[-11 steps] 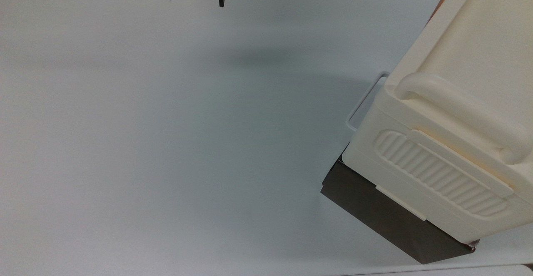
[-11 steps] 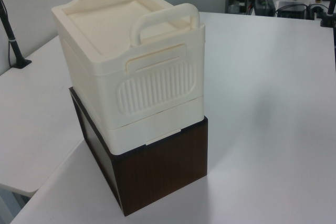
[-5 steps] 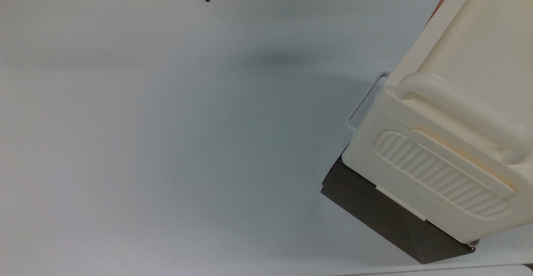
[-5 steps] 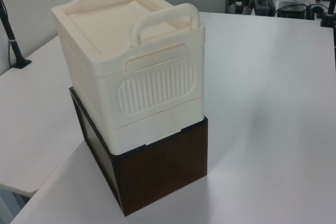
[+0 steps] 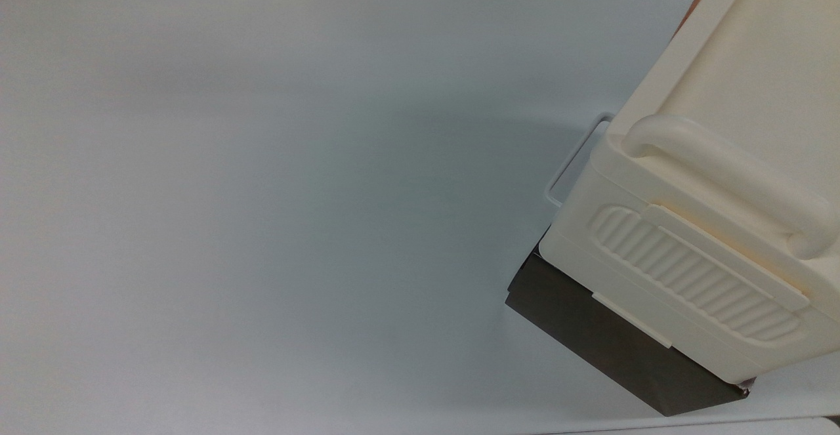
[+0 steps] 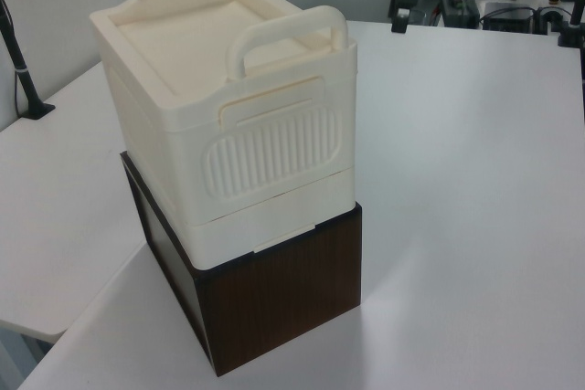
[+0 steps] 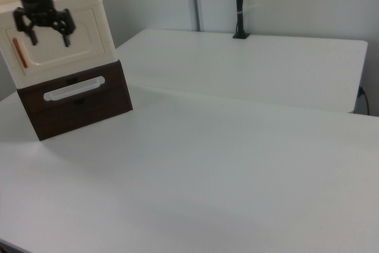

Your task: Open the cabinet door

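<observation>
In the right view, the gripper (image 7: 46, 29) hangs at the far left with its two dark fingers (image 7: 66, 32) spread apart and nothing between them, in front of the cabinet door (image 7: 59, 37). The door sits flush, its orange handle strip (image 7: 19, 53) along the right view's left edge. The cabinet (image 7: 65, 57) stands on the white table (image 7: 237, 164), a white pull handle (image 7: 74, 88) across its dark base (image 7: 83, 108).
</observation>
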Motion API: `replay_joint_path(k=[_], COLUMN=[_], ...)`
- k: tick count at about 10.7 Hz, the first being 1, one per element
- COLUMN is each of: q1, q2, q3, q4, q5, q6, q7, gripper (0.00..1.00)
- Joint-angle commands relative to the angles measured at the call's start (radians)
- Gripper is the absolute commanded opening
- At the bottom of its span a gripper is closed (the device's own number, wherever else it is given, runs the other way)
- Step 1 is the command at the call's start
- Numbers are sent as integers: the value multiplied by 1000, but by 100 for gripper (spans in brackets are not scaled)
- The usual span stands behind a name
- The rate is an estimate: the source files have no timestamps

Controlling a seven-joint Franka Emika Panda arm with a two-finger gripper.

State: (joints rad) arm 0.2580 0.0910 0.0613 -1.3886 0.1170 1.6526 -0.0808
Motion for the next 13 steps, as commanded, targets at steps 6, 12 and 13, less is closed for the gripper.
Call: replay_joint_path(k=[6, 12, 13], q1=[271, 280, 280], q2=[71, 85, 87], q3=[-15, -15, -15], q4=[-9, -9, -9], q5=[-52, -57, -57], q6=[266, 343, 349], q7=[-163, -243, -255], gripper=[99, 57, 49])
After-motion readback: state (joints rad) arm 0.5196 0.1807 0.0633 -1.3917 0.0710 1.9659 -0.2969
